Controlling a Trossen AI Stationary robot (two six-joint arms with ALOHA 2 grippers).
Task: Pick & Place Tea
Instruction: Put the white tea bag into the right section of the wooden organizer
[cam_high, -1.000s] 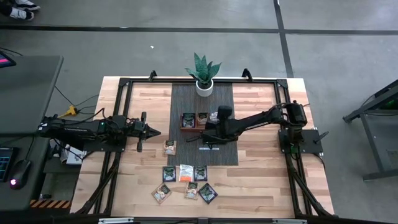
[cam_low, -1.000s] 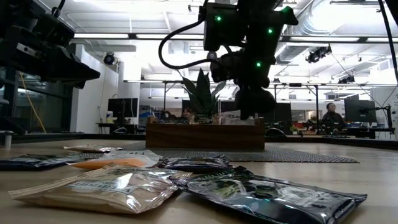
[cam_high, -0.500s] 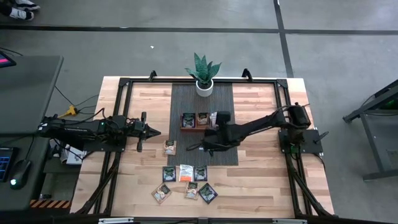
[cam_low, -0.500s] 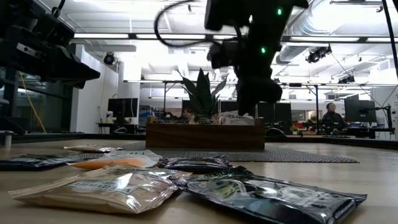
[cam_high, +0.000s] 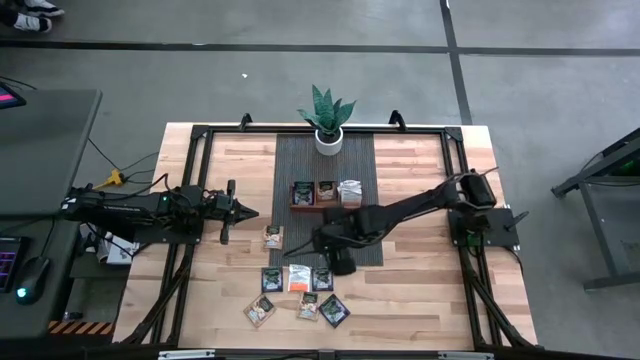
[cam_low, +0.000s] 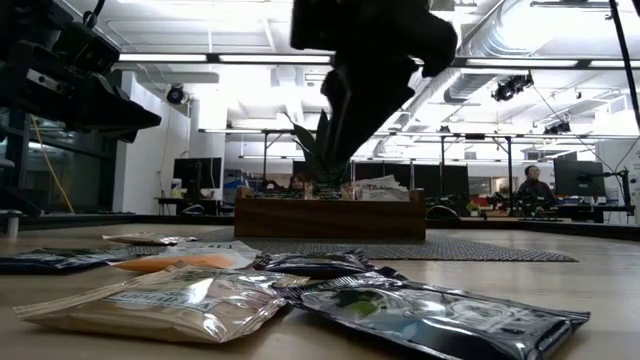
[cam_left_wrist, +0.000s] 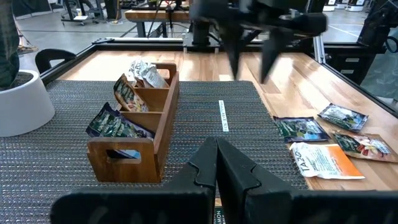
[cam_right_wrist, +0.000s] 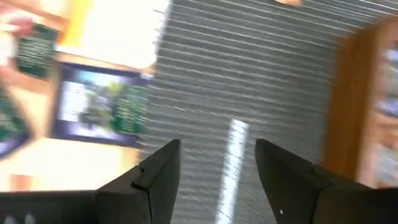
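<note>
Since the earlier frames, the right arm has swung from the wooden tray toward the loose packets, and a pale packet now stands uncovered in the tray's third compartment.

High view: the right gripper (cam_high: 322, 243) hangs over the dark woven mat (cam_high: 358, 160), its fingers too small to read here. At its 6 o'clock lie flat square tea packets (cam_high: 296, 278) on the pale wood table (cam_high: 420, 290): three in a row, three more beyond, one alone (cam_high: 273, 237) at 9 o'clock. The wooden tray (cam_high: 326, 193) sits at 12 o'clock, a packet in each compartment. The left gripper (cam_high: 243, 212) rests at the table's 9 o'clock, its fingers clenched on nothing. A potted plant (cam_high: 327, 118) stands at the mat's far end.

Low view: the right gripper shows only as a dark blurred mass (cam_low: 350, 70), cut off by the upper edge. Glossy, crinkled foil packets (cam_low: 430, 315) fill the foreground, overlapping so that their count is unclear. The tray's plain brown wall (cam_low: 330, 218) hides its contents but for a pale top.

Left wrist view: the pressed-together fingers (cam_left_wrist: 217, 165) point across the ribbed mat; the tray (cam_left_wrist: 134, 140) shows three compartments with packets (cam_left_wrist: 115, 124) leaning inside. Four packets (cam_left_wrist: 323, 160) lie on wood.

Right wrist view: the spread fingers (cam_right_wrist: 158, 168) frame bare mat; a blurred dark green packet (cam_right_wrist: 99, 106) lies near, its print illegible.
</note>
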